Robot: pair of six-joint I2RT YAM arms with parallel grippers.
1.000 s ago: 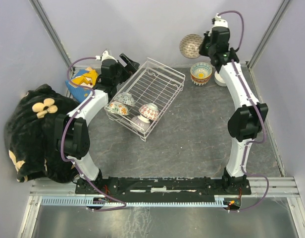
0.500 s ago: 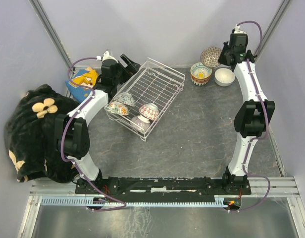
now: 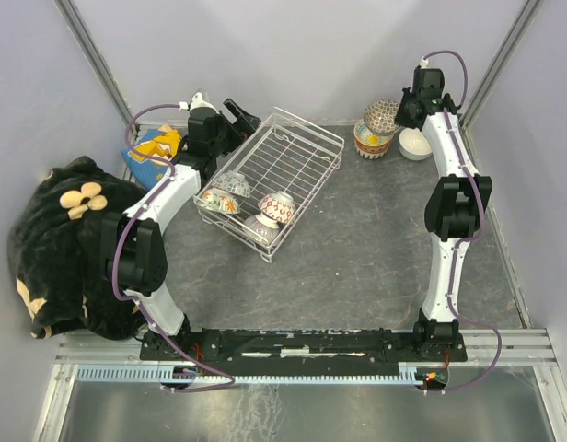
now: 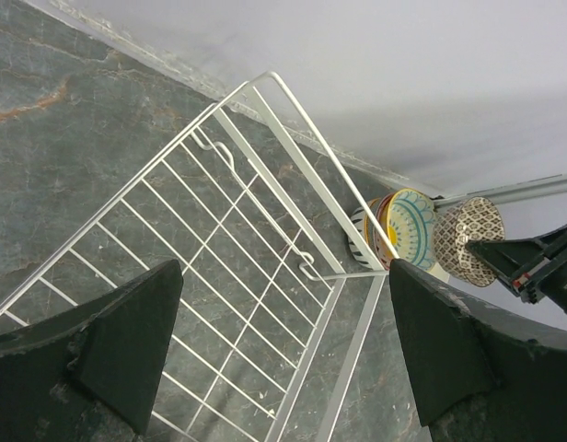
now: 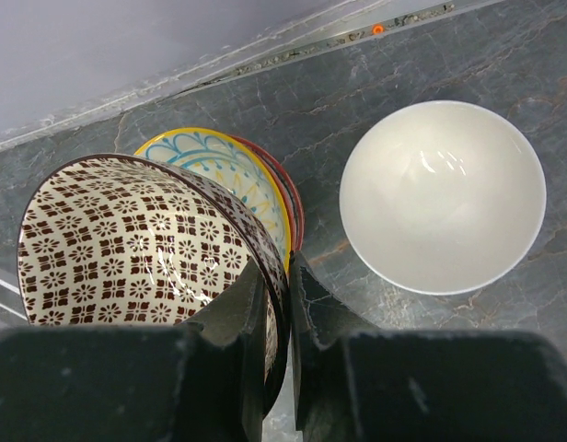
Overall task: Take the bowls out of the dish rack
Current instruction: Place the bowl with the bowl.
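Right gripper (image 5: 279,276) is clamped on the rim of the brown-patterned bowl (image 5: 127,239), one finger inside, one outside, and the bowl hangs tipped over the stacked bowl (image 5: 230,170) with the yellow-and-blue inside. The job now, I'd say, is nesting it: level the bowl, centre it over the stack, lower until it seats, then let go. Released on a tilt, it could chip a rim or slide off. Tight corner here: a plain white bowl (image 5: 443,195) sits just beside the stack and the back wall (image 5: 99,46) is close behind, so straight down and straight up looks safest. Over at the dish rack (image 3: 302,129), the left gripper (image 4: 283,276) hovers empty, jaws spread wide, above the bare far end. Four bowls (image 3: 277,206) wait at the rack's near end, with open table (image 3: 357,249) between rack and stack.
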